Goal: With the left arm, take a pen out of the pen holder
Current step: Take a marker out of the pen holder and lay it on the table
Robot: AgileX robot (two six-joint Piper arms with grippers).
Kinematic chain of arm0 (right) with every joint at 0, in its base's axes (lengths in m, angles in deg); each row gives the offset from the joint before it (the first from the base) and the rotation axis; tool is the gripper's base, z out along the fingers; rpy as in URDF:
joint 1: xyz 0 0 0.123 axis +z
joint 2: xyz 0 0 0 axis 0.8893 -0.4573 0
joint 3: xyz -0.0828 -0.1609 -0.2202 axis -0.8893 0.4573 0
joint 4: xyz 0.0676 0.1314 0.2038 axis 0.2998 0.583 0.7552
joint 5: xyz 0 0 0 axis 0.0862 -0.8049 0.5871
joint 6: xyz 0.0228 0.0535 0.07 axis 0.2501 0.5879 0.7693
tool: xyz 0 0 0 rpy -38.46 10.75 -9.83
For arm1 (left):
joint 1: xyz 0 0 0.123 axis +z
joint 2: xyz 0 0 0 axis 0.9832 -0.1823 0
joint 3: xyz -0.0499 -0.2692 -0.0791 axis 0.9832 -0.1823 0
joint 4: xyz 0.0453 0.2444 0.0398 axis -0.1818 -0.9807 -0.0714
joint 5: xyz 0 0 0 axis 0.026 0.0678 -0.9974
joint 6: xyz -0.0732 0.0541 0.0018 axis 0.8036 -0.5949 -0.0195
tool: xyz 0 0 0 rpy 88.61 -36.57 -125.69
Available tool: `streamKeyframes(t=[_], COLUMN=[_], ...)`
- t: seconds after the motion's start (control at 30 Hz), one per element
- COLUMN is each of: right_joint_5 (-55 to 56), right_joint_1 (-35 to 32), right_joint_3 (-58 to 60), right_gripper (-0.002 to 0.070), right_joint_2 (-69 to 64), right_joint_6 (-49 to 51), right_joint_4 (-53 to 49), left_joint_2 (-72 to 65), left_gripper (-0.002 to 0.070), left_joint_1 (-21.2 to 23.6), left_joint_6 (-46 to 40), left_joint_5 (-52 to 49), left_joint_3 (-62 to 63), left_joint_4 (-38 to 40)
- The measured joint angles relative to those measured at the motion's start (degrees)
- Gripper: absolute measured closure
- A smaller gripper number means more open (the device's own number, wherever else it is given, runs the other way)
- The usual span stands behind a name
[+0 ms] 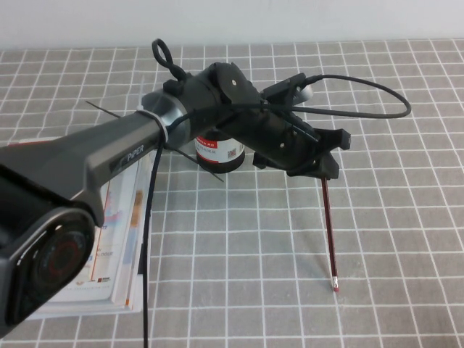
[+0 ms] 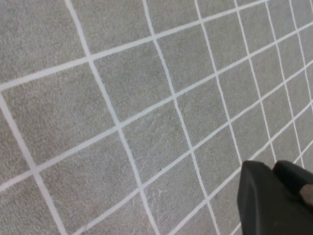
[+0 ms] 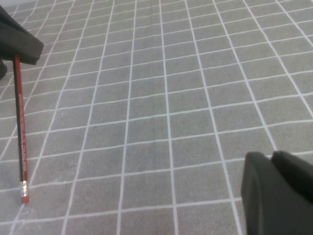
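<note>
My left gripper (image 1: 319,163) is closed tight on the upper end of a red pencil (image 1: 328,232). It hangs over the middle of the table (image 1: 239,290), a little toward the right edge. The task says pen, but what I hold has a ferrule and a pink eraser tip (image 1: 335,285), so I call it a pencil.

The pencil lies directly below my gripper. Its long axis is close to upright, with only a small lean. The gripped end is on top and the eraser end points down, toward the near edge and slightly toward the right edge. The eraser is at the table surface. I cannot tell for sure if it touches or stays just above.

The pen holder (image 1: 217,154), a dark cylinder with a red and white label, stands toward the far edge, half hidden behind my left arm. The pencil is well apart from it, so I judge the taking out is done. What is left is to lay the pencil flat or let it go, and for that I must tip its long axis down to the table.

My right gripper (image 3: 279,191) waits low over the table on the right side, well apart from the pencil. A printed booklet (image 1: 119,239) lies by the left edge.
</note>
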Motion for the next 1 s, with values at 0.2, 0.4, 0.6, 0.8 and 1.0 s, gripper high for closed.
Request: streamKeyframes(t=[0.2,0.4,0.6,0.8,1.0], right_joint_5=[0.0,0.0,0.0,0.0,0.0], right_joint_1=[0.0,0.0,0.0,0.0,0.0], right_joint_3=[0.0,0.0,0.0,0.0,0.0], right_gripper=[0.0689,0.0689,0.0688,0.0688,0.0689], right_joint_2=[0.0,0.0,0.0,0.0,0.0], right_joint_6=[0.0,0.0,0.0,0.0,0.0], right_joint_4=[0.0,0.0,0.0,0.0,0.0], left_joint_2=[-0.7,-2.1,-3.3,-3.9,-4.0], left_gripper=[0.0667,0.0667,0.0648,0.0454,0.0359], left_joint_1=[0.0,0.0,0.0,0.0,0.0], left_joint_6=[0.0,-1.2,-2.9,-4.7,-5.2], left_joint_5=[0.6,1.3,2.5,5.0,6.7], left_joint_3=[0.0,0.1,0.2,0.2,0.2], left_joint_4=[0.5,1.9,3.4,4.6,5.5])
